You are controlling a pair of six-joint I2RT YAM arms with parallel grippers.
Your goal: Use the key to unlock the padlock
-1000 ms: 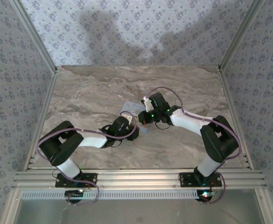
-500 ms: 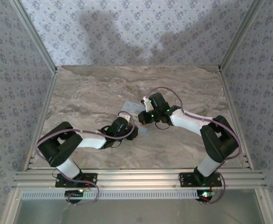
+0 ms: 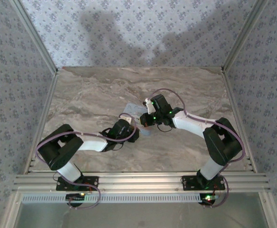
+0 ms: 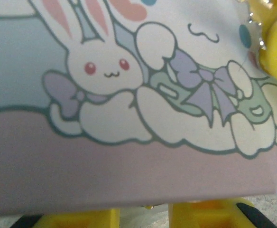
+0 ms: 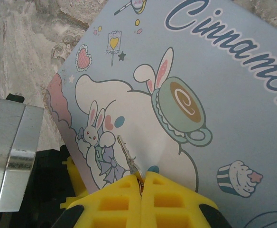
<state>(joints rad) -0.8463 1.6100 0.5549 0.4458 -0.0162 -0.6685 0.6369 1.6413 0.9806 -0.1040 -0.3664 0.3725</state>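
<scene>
My right gripper (image 5: 141, 183) is pinched together on the key (image 5: 125, 153). The key's shaft runs from 5 toward 11 o'clock, just over the printed lid of the tin (image 5: 214, 95). My left gripper (image 4: 143, 216) sits at the tin's edge, about 8 o'clock from the key tip; can't tell if it's clamping, or where the padlock lies.

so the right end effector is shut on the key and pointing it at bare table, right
Not quite. The right end effector is shut on the key, but the key points at the printed lid of the tin, not at bare table. The right wrist view shows it.
</scene>
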